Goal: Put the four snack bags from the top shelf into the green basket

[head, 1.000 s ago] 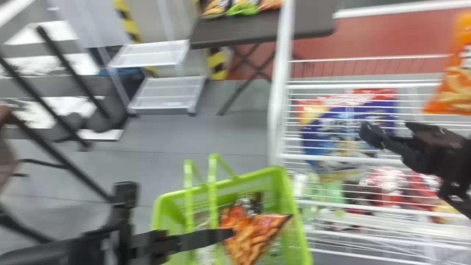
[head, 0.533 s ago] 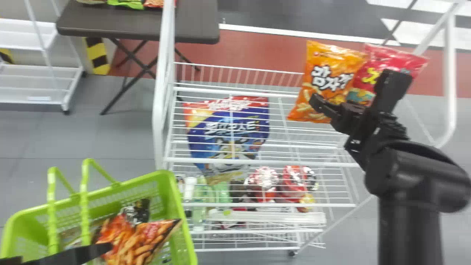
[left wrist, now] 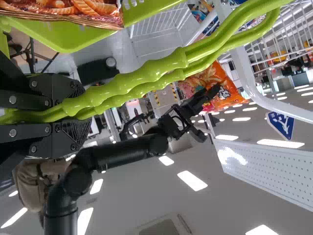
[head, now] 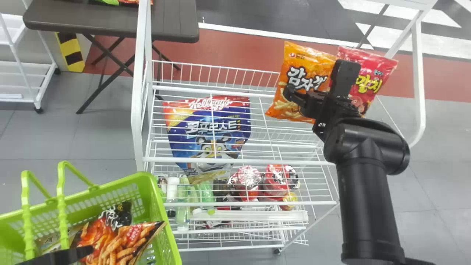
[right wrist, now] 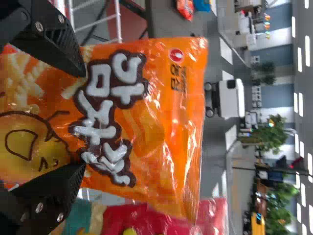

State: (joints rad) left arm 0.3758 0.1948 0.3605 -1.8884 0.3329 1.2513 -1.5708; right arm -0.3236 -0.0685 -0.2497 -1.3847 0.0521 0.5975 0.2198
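OK so the big change: the right tool [head: 317,79] was sitting off at the orange bag's eight o'clock a second ago, and now it's right up in front of the orange bag [head: 309,62]. The head view has swung right too, so the basket [head: 162,217] has slid from bottom middle round to eight o'clock. To me that says the approach is basically done and the grab comes next.

Right tool's fingers are apart, spread over the face of the orange bag. Can't tell if they're touching it. That bag stands at about one o'clock in the head view, on the top shelf [head: 279,162], with the red bag [head: 371,70] tucked in at its three o'clock. I'd close on the orange one carefully, since the red one could easily get dragged along.

Pose, working back from the tool: it points toward eleven o'clock, bends at the wrist [head: 368,141], then the forearm [head: 368,206] drops to the bottom edge around five o'clock.

Left tool [left wrist: 80,115] is clamped on the green handles [left wrist: 132,81]. There's already a snack bag with fries on it [head: 110,246] in the basket. With two up top, I'd guess we're roughly halfway.
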